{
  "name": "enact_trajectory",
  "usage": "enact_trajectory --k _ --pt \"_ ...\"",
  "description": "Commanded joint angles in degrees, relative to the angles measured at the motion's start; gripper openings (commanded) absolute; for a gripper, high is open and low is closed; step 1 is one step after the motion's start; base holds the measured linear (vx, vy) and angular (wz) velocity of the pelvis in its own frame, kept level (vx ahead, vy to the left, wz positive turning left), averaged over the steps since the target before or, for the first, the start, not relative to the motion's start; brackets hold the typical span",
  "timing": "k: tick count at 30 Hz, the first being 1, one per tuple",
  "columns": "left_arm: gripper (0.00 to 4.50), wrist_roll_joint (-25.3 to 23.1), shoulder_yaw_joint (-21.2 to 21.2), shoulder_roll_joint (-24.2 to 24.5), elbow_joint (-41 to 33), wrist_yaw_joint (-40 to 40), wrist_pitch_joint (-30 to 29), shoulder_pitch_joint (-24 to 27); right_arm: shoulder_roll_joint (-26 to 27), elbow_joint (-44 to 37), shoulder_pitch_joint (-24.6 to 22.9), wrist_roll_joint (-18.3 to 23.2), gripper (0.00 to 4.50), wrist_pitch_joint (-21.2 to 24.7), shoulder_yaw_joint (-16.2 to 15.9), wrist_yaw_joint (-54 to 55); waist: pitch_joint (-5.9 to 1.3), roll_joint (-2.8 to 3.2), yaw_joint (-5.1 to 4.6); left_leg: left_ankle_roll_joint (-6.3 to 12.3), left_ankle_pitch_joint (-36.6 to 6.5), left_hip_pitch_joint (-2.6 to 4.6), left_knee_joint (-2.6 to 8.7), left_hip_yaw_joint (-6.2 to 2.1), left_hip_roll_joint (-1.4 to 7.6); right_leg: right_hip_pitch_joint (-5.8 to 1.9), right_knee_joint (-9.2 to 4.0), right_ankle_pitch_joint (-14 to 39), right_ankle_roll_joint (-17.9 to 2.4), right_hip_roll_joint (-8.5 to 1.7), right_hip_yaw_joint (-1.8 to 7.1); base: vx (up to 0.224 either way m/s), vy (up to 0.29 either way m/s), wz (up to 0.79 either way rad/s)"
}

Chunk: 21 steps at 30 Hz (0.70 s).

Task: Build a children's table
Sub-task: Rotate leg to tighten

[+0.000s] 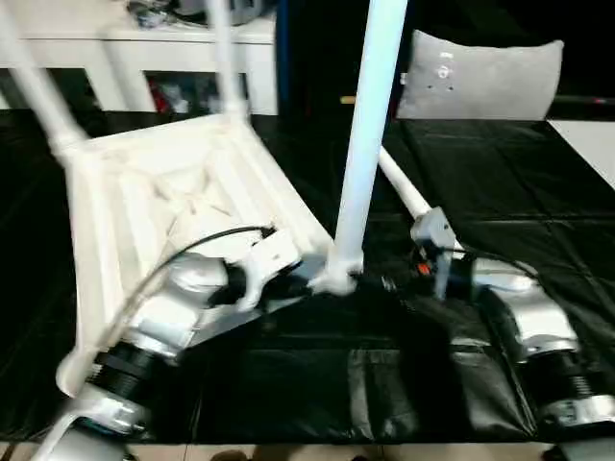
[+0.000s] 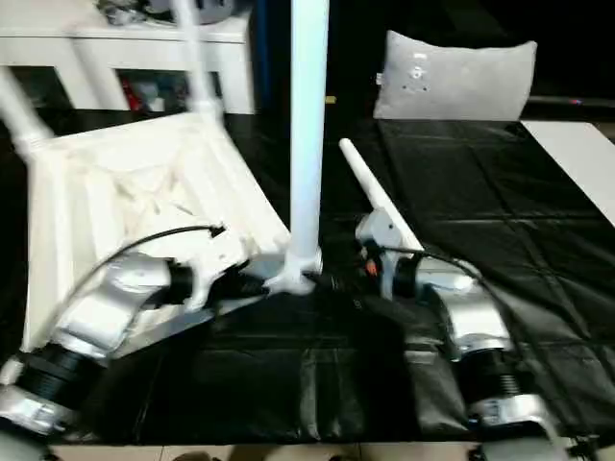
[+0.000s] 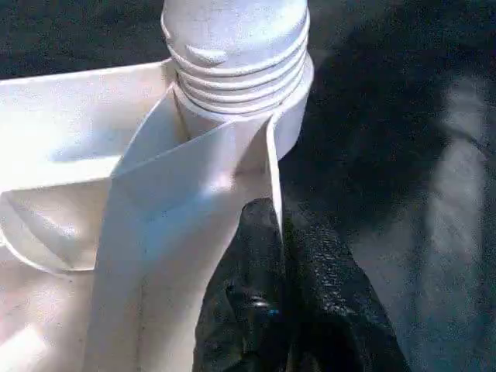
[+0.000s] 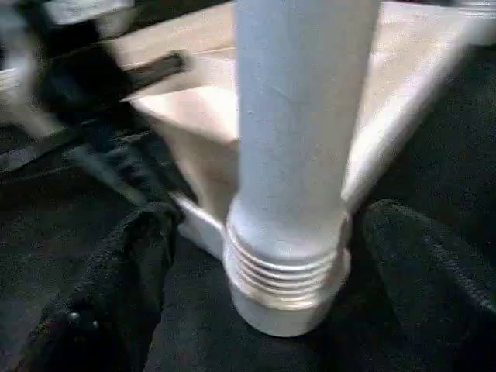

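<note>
Reaching in from opposite sides, the left gripper pinches the tabletop rim while the right gripper straddles the leg, released.

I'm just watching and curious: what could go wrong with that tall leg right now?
The leg shows bare threads above its corner socket, so it may not be fully screwed in and could wobble. The right gripper is open around it, so a bump could tilt it. A loose leg lies close by.

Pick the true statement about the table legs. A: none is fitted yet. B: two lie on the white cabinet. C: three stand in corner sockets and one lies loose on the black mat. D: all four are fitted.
C: three legs rise from corners of the upturned tabletop, while a fourth leg lies on the mat.
</note>
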<state>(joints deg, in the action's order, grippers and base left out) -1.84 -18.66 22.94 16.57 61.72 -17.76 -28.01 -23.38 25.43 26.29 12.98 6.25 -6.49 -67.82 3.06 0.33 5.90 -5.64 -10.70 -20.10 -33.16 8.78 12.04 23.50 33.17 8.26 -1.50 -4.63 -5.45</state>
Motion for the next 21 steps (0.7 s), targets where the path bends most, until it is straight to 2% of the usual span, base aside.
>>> enact_trajectory --k 1,3,4,5,11,21 --pt "0.00 0.4 -3.6 0.1 0.2 5.3 2.9 -1.3 -0.8 -1.0 0.2 0.3 4.47 0.5 -0.9 -2.5 -3.83 0.38 -0.20 3.92 -13.3 0.29 3.71 0.71 0.98 -3.26 -3.67 16.3 -11.1 -2.92 2.47 0.000 0.000 0.00" --pt "0.00 1.1 -4.6 1.5 1.1 10.3 5.7 -1.8 -1.6 -0.5 0.8 -1.3 4.47 -0.5 -2.7 -4.2 -3.97 0.34 0.18 3.39 -13.3 0.29 3.74 0.68 0.96 -3.44 -3.63 17.2 -11.0 -3.10 2.47 0.000 0.000 0.00" --pt "0.00 0.9 -5.1 2.0 1.5 11.5 6.4 -2.1 -1.7 0.0 1.2 -2.4 4.47 -1.5 -3.6 -4.4 -4.04 0.05 0.23 3.33 -12.8 0.32 3.72 0.74 0.99 -3.42 -3.53 16.7 -11.0 -3.09 2.49 0.000 0.000 0.00" --pt "0.00 0.5 -5.8 2.6 2.2 13.0 7.4 -2.6 -1.7 0.7 1.5 -3.3 4.47 -2.4 -4.7 -5.3 -4.03 0.21 0.46 3.21 -12.2 0.35 3.67 0.80 1.01 -3.27 -3.29 15.5 -11.5 -3.08 2.56 0.000 0.000 0.00" --pt "0.00 0.8 -6.5 3.2 3.2 15.3 9.1 -3.3 -1.3 1.3 2.0 -3.3 4.47 -2.4 -5.6 -6.8 -4.12 0.06 0.70 3.36 -11.8 0.28 3.68 0.90 1.09 -3.42 -2.95 14.3 -11.9 -3.20 2.51 0.000 0.000 0.00" --pt "0.00 1.2 -6.9 3.3 4.9 18.0 11.3 -4.0 -0.3 1.8 1.9 -1.2 3.69 -0.8 -5.8 -9.1 -4.22 -0.21 0.73 3.58 -10.8 0.09 3.59 1.03 1.11 -3.55 -2.83 14.9 -11.5 -3.40 2.50 0.000 0.000 0.00"
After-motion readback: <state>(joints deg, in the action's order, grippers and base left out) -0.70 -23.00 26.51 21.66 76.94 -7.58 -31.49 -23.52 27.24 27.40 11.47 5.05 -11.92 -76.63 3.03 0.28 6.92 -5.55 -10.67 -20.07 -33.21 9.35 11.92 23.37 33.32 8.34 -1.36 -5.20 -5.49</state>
